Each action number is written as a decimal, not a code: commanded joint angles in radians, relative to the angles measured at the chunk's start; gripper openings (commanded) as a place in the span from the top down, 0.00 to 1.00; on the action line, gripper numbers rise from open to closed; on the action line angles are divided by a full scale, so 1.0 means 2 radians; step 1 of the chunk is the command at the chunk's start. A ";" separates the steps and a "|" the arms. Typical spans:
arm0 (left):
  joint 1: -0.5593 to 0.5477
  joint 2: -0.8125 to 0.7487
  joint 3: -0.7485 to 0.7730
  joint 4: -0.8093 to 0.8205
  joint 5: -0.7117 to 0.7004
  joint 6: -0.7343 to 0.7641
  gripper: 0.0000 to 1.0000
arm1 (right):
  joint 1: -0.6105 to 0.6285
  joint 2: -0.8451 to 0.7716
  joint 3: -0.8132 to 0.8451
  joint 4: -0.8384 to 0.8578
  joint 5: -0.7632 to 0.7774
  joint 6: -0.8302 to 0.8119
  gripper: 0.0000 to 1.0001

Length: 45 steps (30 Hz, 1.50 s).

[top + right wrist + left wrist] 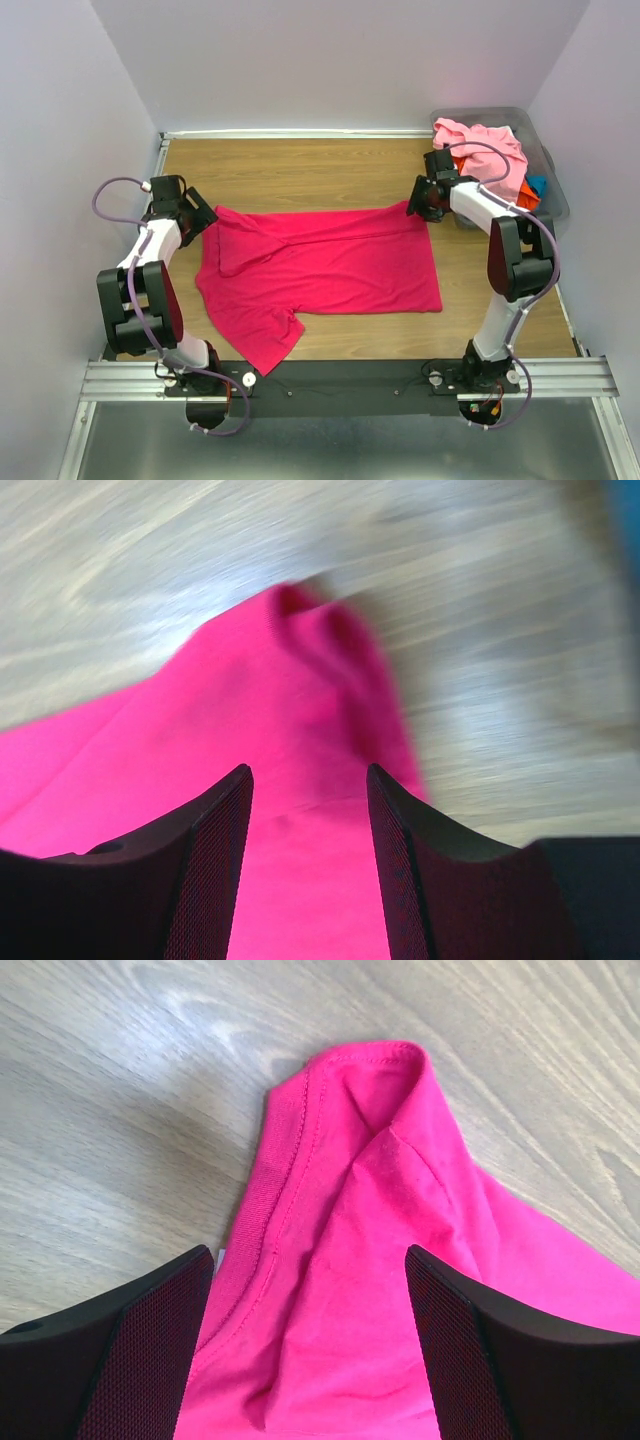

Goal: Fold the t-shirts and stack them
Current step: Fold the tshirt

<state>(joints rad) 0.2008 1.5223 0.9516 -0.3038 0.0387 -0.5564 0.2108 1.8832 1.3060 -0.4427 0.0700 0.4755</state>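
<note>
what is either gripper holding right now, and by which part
Nothing. The left gripper stands open and the right gripper is closing over the far edge of the crimson t-shirt.

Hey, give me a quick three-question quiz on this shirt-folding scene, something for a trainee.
1. True or false: the grey bin is empty.
2. Which shirt lies spread on the table? A blue; B the magenta t-shirt; C black.
3. Fill in: the left claw, over the shirt's edge, is ___.
Key: 1 false, it holds pink, orange and blue clothes. 2 B. 3 open.
</note>
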 commanded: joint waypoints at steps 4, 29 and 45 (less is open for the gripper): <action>-0.006 -0.006 -0.002 -0.013 -0.013 0.021 0.17 | -0.013 0.001 -0.010 -0.005 0.039 0.022 0.43; -0.018 0.000 -0.016 -0.014 -0.011 0.027 0.24 | -0.015 0.018 -0.029 0.008 0.029 0.005 0.54; -0.019 0.002 -0.023 -0.012 -0.013 0.030 0.25 | -0.016 0.018 -0.020 0.010 0.036 -0.006 0.50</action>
<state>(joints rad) 0.1680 1.5227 0.9138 -0.3248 0.0353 -0.5148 0.1818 1.9060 1.2591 -0.4347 0.1158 0.4736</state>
